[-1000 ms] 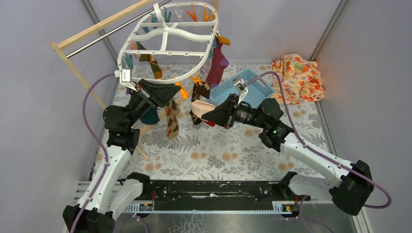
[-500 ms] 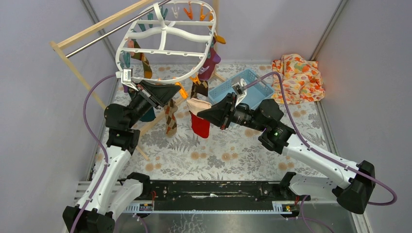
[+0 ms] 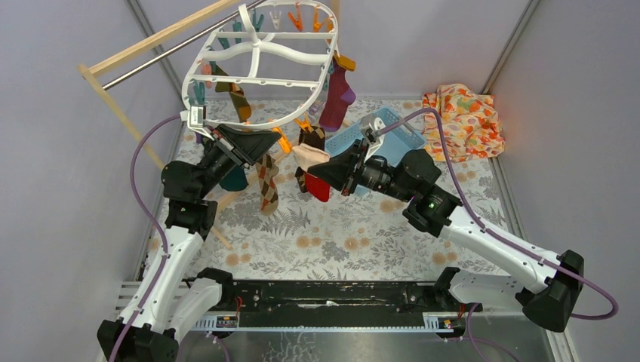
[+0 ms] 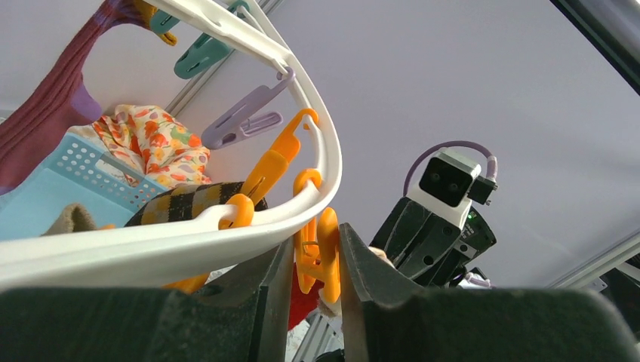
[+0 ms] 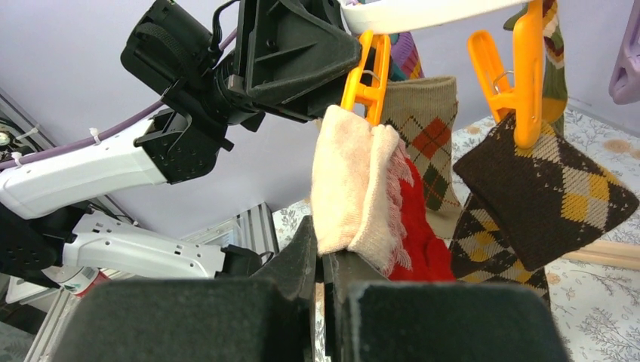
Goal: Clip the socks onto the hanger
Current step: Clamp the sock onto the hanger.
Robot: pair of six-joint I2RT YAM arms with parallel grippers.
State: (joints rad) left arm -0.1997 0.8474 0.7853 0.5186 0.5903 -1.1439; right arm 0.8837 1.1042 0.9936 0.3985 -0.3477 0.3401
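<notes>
The white oval hanger [image 3: 259, 51] hangs from the rod with several socks pegged on it: a maroon one [image 3: 337, 94], brown argyle ones [image 3: 266, 185] and a teal one [image 3: 234, 179]. My left gripper [image 3: 275, 141] is shut on an orange peg [image 4: 326, 253] under the hanger's rim [image 4: 151, 245]. My right gripper [image 5: 326, 260] is shut on the cream cuff [image 5: 351, 188] of the red sock [image 5: 419, 249] and holds the cuff's top edge up at that peg's mouth [image 5: 370, 72]. Whether the peg grips the cuff is unclear.
A wooden rack [image 3: 124, 113] with a metal rod carries the hanger at the back left. A blue basket [image 3: 392, 136] lies behind the right arm. An orange floral cloth [image 3: 462, 121] is heaped at the back right. A second brown argyle sock [image 5: 543, 196] hangs from the neighbouring orange peg.
My right gripper lifted the red sock's cuff up and back toward the orange peg. The hanger swayed slightly. My left gripper stayed on the peg.
</notes>
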